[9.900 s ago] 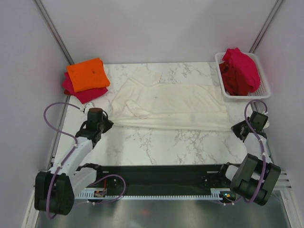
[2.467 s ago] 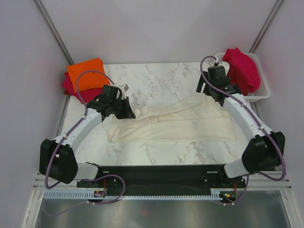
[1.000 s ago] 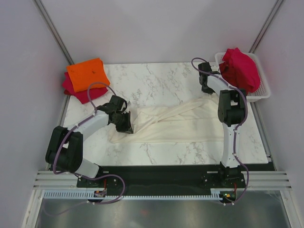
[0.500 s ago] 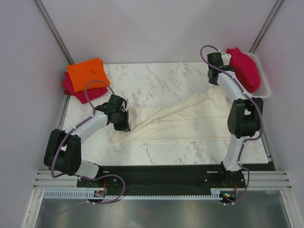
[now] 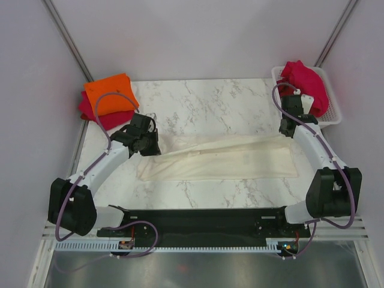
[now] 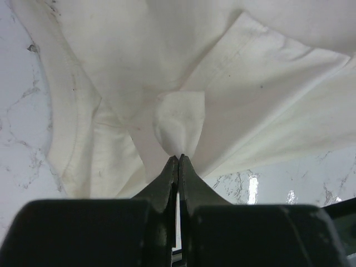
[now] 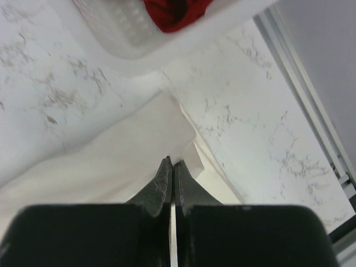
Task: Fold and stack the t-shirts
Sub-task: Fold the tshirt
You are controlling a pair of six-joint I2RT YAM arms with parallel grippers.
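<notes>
The cream-white t-shirt lies as a long folded strip across the middle of the marble table. My left gripper is at its left end, shut on a pinch of the cream cloth; the fingertips meet in the left wrist view. My right gripper is at the strip's far right corner, shut on the cloth's edge, as the right wrist view shows. The orange t-shirt lies folded on a crimson one at the back left.
A white mesh basket at the back right holds crumpled crimson t-shirts; its wall is close beyond my right gripper. A metal rail runs along the table's right edge. Grey walls enclose the table.
My right gripper moved back toward the basket and rose, shut on the cream cloth's edge. My left gripper shifted slightly to the right. The shirt lies flatter.
</notes>
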